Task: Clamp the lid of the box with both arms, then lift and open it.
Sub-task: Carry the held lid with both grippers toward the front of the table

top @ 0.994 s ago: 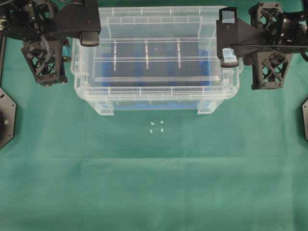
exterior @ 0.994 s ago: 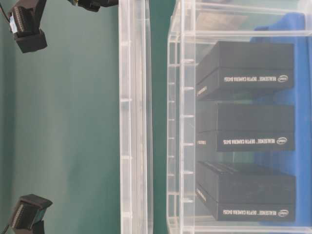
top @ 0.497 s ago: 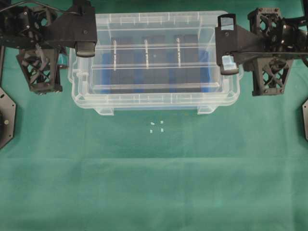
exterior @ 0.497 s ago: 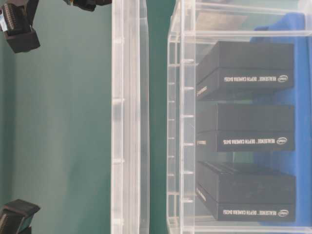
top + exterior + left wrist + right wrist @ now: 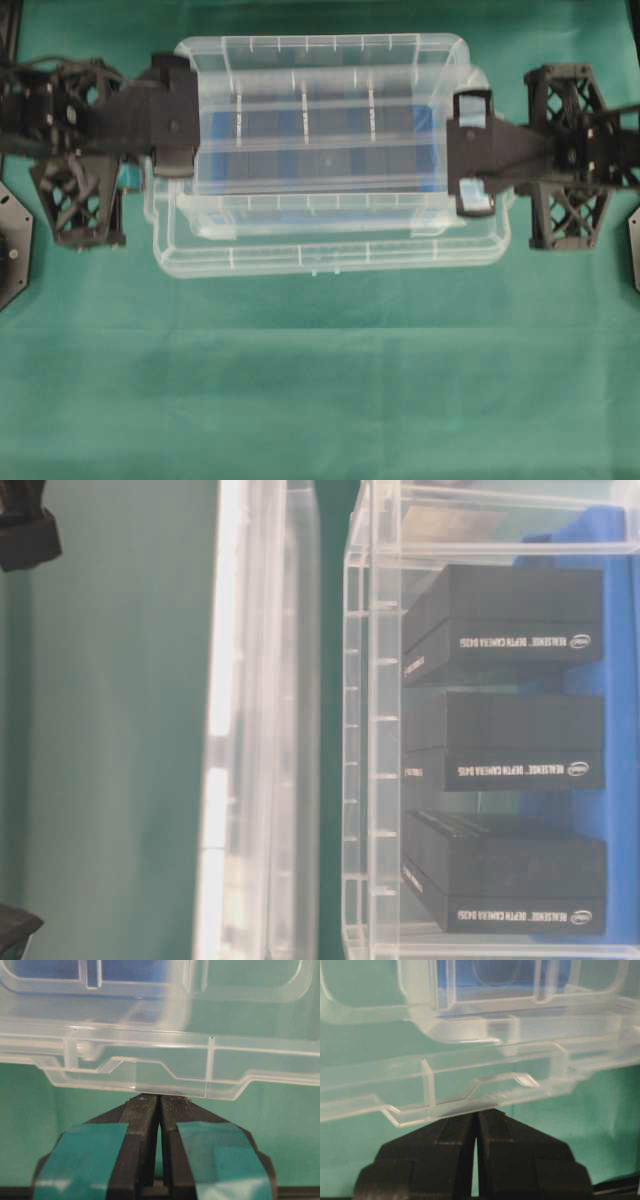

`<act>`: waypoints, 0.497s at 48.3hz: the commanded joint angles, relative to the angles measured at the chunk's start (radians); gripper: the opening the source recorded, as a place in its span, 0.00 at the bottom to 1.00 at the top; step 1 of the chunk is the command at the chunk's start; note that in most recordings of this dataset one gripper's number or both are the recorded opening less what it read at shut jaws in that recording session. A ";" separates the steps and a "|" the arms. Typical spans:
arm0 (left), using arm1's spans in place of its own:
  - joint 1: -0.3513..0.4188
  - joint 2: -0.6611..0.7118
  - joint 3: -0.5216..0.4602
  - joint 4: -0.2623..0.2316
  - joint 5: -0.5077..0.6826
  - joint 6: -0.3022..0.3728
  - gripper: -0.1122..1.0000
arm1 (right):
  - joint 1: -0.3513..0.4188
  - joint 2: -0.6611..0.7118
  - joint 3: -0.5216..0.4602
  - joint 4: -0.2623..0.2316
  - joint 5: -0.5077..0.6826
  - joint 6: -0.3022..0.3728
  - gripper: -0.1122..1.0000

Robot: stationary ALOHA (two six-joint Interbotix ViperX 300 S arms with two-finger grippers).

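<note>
The clear lid (image 5: pixel 330 255) hangs level above the box (image 5: pixel 320 45), clamped at both short ends. My left gripper (image 5: pixel 180 125) is shut on the lid's left side tab. My right gripper (image 5: pixel 468 150) is shut on the right tab. In the left wrist view the teal-taped gripper (image 5: pixel 159 1097) pinches the lid's tab (image 5: pixel 150 1072). In the right wrist view the gripper (image 5: pixel 476 1112) pinches the tab (image 5: pixel 470 1092). The table-level view shows the lid (image 5: pixel 250 780) well apart from the box (image 5: pixel 365 730). Three black boxes (image 5: pixel 500 740) sit inside on the blue liner (image 5: pixel 615 810).
Green cloth (image 5: pixel 320 380) covers the table, with open cloth in front of the box. Black base plates sit at the left edge (image 5: pixel 10 250) and the right edge (image 5: pixel 633 250). The arms' lattice wrists flank the box at left (image 5: pixel 75 200) and right (image 5: pixel 570 200).
Both grippers have carried the lid toward the front of the overhead view. The gap between lid and box has narrowed a little in the table-level view. The lid now covers the small white bits.
</note>
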 commanded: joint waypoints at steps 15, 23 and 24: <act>-0.133 -0.002 -0.041 -0.003 -0.020 -0.112 0.11 | 0.140 0.000 -0.064 -0.015 -0.012 0.118 0.10; -0.183 0.006 -0.044 0.002 -0.020 -0.158 0.11 | 0.199 0.003 -0.066 -0.020 -0.012 0.158 0.10; -0.190 0.008 -0.044 0.002 -0.018 -0.167 0.11 | 0.207 0.005 -0.067 -0.021 -0.014 0.164 0.10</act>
